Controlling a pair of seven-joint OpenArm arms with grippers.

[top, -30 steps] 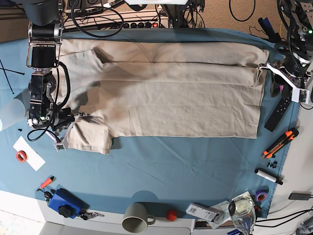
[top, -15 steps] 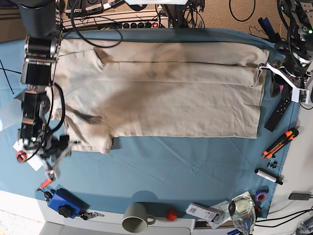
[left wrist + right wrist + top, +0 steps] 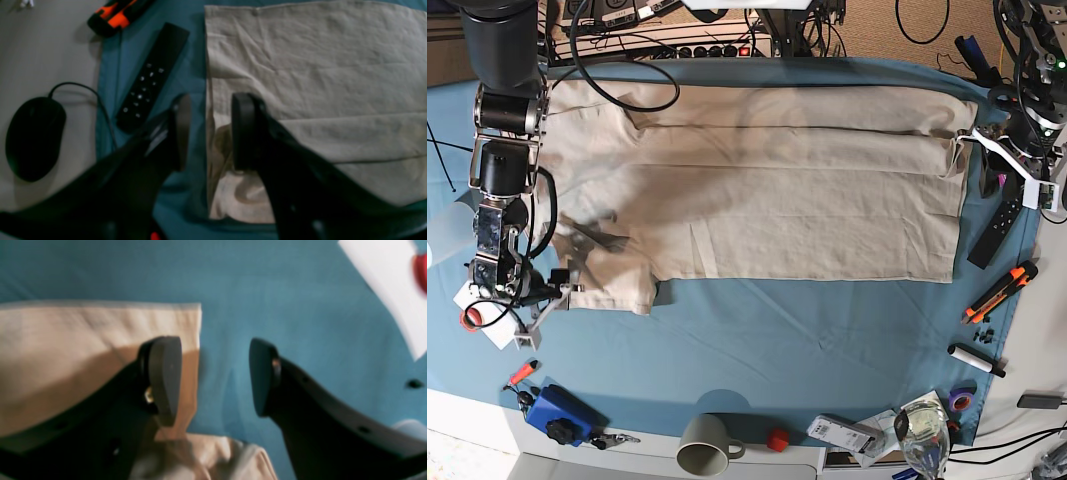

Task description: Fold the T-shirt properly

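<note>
Lying stretched across the blue tablecloth [image 3: 757, 330], the T-shirt [image 3: 777, 190] is being shown with only its far long edge folded in, while the right gripper [image 3: 555, 300] at eight o'clock and left gripper [image 3: 208, 133] at three o'clock are being kept apart, clamping nothing.

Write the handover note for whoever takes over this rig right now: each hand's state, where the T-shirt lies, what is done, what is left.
Right hand: open, empty, above the sleeve edge, partly over the tablecloth.
Left hand: jaws apart, straddling the T-shirt hem edge beside the remote control; a grip cannot be confirmed.
T-shirt: spread lengthwise on the tablecloth, far long side folded in.
Done: that first lengthwise fold.
Left: near side and sleeve still unfolded, then the crosswise folds.
</note>
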